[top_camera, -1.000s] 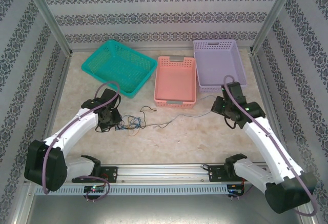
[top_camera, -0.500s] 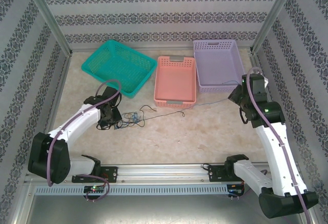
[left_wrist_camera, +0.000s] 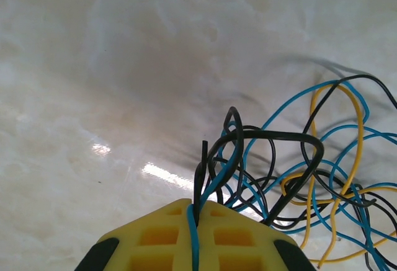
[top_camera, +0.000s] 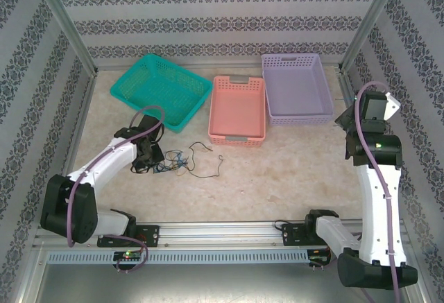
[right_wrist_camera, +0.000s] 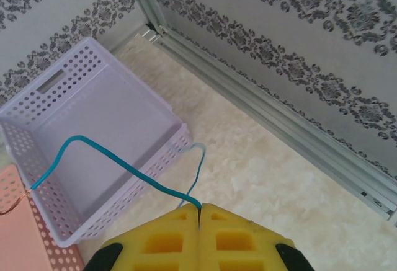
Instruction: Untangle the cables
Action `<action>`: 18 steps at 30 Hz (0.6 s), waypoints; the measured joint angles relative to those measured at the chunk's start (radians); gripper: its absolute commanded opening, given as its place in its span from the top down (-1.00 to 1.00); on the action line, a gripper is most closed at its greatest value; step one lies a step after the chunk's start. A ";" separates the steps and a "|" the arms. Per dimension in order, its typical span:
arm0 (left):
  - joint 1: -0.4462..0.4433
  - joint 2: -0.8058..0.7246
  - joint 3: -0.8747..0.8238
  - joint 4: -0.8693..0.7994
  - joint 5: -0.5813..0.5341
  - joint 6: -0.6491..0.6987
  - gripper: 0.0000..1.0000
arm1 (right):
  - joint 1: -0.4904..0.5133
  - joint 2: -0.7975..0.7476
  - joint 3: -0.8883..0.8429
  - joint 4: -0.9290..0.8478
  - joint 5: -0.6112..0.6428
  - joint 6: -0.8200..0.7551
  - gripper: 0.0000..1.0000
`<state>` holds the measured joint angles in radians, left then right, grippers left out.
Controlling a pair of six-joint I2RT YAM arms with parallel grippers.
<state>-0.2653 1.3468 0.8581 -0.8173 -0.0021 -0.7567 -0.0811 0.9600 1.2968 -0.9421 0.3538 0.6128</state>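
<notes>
At the left of the overhead view, a teal basket (top_camera: pixel 161 89) sits toward the back of the marbled table (top_camera: pixel 277 171). Just in front of it, the left gripper (top_camera: pixel 148 156) is held a little above the table. It meets the left edge of the cables (top_camera: pixel 177 161), a small knot of black, blue and yellow strands lying on the table. One black strand (top_camera: pixel 208 172) trails off to the right.

In the left wrist view, the yellow fingers (left_wrist_camera: pixel 260 234) are clenched on a blue and a black strand that rise into the knot (left_wrist_camera: pixel 298 178).

Further right, a pink basket (top_camera: pixel 237 109) and a lilac basket (top_camera: pixel 297 88) stand side by side. At far right, the right gripper (top_camera: pixel 345 118) is lifted off the table, near the lilac basket's front right corner. Its wrist view shows the gripper (right_wrist_camera: pixel 200 218) clamped on a blue cable (right_wrist_camera: pixel 124 162). That cable arcs left across the lilac basket (right_wrist_camera: pixel 124 203) and ends near the pink basket's (right_wrist_camera: pixel 15 240) edge.
</notes>
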 measured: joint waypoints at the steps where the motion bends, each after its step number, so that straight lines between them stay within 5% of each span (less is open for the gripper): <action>1: 0.000 0.008 0.000 0.008 0.015 0.000 1.00 | 0.011 0.000 0.000 0.004 -0.007 0.000 1.00; 3: 0.000 0.018 0.003 0.022 0.043 0.000 0.91 | 0.043 -0.005 -0.003 0.013 -0.016 -0.002 1.00; 8: 0.000 0.023 0.066 0.022 0.097 -0.004 -0.04 | 0.130 -0.037 -0.016 0.018 -0.048 -0.003 1.00; 10: 0.000 0.023 0.105 0.020 0.107 -0.012 -0.27 | 0.154 -0.052 -0.016 0.019 -0.066 -0.009 1.00; 18: 0.000 -0.049 0.216 -0.027 0.149 -0.037 -0.45 | 0.211 -0.068 -0.016 0.128 -0.344 -0.072 1.00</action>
<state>-0.2649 1.2980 1.0744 -0.8440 0.1467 -0.7937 0.1295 0.8921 1.2808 -0.8139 0.0097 0.5404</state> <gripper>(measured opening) 0.722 0.055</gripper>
